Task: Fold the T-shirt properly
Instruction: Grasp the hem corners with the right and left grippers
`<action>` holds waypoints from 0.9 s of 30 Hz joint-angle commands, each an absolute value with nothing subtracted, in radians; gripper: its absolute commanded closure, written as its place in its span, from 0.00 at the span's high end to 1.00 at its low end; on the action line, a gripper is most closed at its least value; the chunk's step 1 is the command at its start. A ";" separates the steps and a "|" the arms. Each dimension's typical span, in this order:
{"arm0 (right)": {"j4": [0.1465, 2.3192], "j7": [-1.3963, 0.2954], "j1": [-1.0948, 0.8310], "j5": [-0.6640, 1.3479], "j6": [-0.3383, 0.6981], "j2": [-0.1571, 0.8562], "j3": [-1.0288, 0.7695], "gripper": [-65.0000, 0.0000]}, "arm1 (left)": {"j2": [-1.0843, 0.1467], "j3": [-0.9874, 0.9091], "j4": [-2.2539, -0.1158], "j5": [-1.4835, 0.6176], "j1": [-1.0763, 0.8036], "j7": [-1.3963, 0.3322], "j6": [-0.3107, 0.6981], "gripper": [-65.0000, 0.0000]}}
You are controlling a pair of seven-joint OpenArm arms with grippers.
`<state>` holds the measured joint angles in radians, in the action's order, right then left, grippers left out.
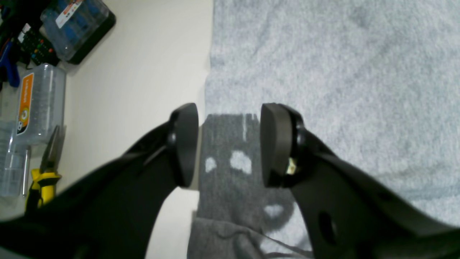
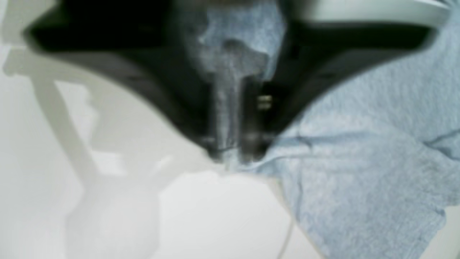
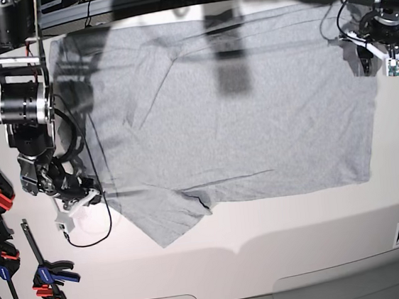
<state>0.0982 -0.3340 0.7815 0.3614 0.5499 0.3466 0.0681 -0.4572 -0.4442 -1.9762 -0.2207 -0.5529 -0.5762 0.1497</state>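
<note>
Here, in the left wrist view, my left gripper (image 1: 229,144) stands with its pads (image 1: 187,144) well apart and nothing between them, straddling the edge of the T-shirt (image 1: 334,90) where grey cloth meets the pale table (image 1: 143,72); pliers (image 1: 45,172) and plastic boxes (image 1: 39,100) lie off to the side. In the right wrist view, my right gripper (image 2: 230,151) is still closing on a fold of the T-shirt's edge. In the base view, the T-shirt lies spread flat across the table, clamps (image 3: 45,273) along the border.
</note>
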 commanded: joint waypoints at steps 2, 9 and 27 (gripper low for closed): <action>0.092 -0.429 0.784 0.316 0.546 0.347 0.070 0.00 | -0.472 -0.452 -1.980 -0.221 -0.522 -0.553 0.142 0.40; 0.093 -0.437 0.784 0.317 0.548 0.346 0.070 0.00 | -0.562 -0.452 -1.613 -0.381 -0.226 -0.518 0.202 0.38; 0.093 -0.439 0.786 0.317 0.580 0.346 0.070 0.00 | -0.742 -0.450 -0.163 -0.568 0.835 -0.378 0.393 0.38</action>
<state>0.0982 -0.3744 0.7811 0.3672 0.5999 0.3462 0.0673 -0.7227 -0.4469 -0.1493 -0.5568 0.8043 -0.3939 0.3832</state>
